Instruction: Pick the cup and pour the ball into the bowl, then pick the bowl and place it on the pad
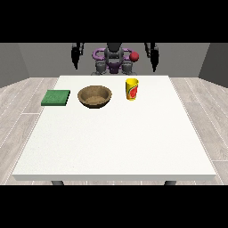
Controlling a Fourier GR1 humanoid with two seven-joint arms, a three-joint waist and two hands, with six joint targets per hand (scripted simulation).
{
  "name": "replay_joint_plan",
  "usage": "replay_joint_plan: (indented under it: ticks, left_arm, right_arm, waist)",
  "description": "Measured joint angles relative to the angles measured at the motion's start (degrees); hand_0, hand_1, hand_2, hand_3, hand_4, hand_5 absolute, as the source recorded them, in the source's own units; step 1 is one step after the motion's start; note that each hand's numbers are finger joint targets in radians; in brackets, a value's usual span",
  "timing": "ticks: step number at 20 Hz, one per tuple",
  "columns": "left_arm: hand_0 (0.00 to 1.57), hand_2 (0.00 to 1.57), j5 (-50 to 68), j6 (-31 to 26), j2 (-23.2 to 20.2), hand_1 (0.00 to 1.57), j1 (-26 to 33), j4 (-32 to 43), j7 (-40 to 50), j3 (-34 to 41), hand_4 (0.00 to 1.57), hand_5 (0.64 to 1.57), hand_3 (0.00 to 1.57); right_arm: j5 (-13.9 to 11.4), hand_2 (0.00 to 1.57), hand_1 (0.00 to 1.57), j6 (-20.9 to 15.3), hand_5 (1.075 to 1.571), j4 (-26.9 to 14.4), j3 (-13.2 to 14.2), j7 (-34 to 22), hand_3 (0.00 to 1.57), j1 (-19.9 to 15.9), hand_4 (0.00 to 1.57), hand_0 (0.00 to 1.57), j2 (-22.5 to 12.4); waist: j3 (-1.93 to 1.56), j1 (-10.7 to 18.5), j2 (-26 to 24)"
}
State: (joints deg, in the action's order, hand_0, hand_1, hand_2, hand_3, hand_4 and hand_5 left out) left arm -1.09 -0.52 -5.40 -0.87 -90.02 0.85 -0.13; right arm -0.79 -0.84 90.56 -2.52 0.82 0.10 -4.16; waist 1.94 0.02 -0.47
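A large white table (111, 133) fills most of the front view, its top plain and flat, standing on a floor of pale wood-look planks (18, 102) with grey walls (44, 58) behind. The robot (114, 60) sits small at the far edge, its dark torso ringed with purple, a red ball (134, 56) near its shoulder.

Three things lie in a row across the far part of the table. A green pad (56, 97) lies flat towards the view's left. Beside it, apart from it, stands a brown bowl (95, 96), mouth up. To the right of the bowl, not touching it, stands a yellow cup (132, 89) with a red mark on its side; it is upright, its long axis vertical, its open mouth facing up. The ball can be seen near the robot's shoulder; it is not inside the cup.

The hand at the view's left (76, 60) hangs beside the robot's body, behind the table's far edge and well apart from the pad and bowl. The hand at the view's right (154, 60) hangs likewise, well apart from the cup. Both point down; how their fingers lie I cannot tell.
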Motion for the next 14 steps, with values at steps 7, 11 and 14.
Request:
replay_joint_plan:
  ticks: [7,11,14]
  left_arm:
    - [0.0,0.0,1.92,0.71,0.2,0.0,-0.3,-5.04,5.56,0.0,0.64,1.565,0.0]
    - [0.0,0.0,5.03,5.45,3.41,0.0,2.19,-8.91,14.14,-2.91,0.64,1.564,0.0]
    - [0.0,0.0,4.93,9.16,4.42,0.0,1.09,-12.95,20.76,-4.91,0.6,1.563,0.0]
  right_arm:
    - [1.8,0.0,0.0,0.11,1.539,4.46,1.25,-5.64,0.0,0.36,0.87,0.0,-1.2]
    - [5.78,0.0,0.0,-0.7,1.532,9.12,1.63,-16.07,0.0,3.18,0.86,0.0,-0.05]
    - [7.03,0.0,0.0,-2.39,1.54,14.0,2.1,-23.5,0.0,2.18,0.82,0.0,-0.23]
  waist:
    - [-1.3,-0.31,-12.63]
    - [-1.69,-2.24,-20.15]
    - [-1.84,-2.62,-21.44]
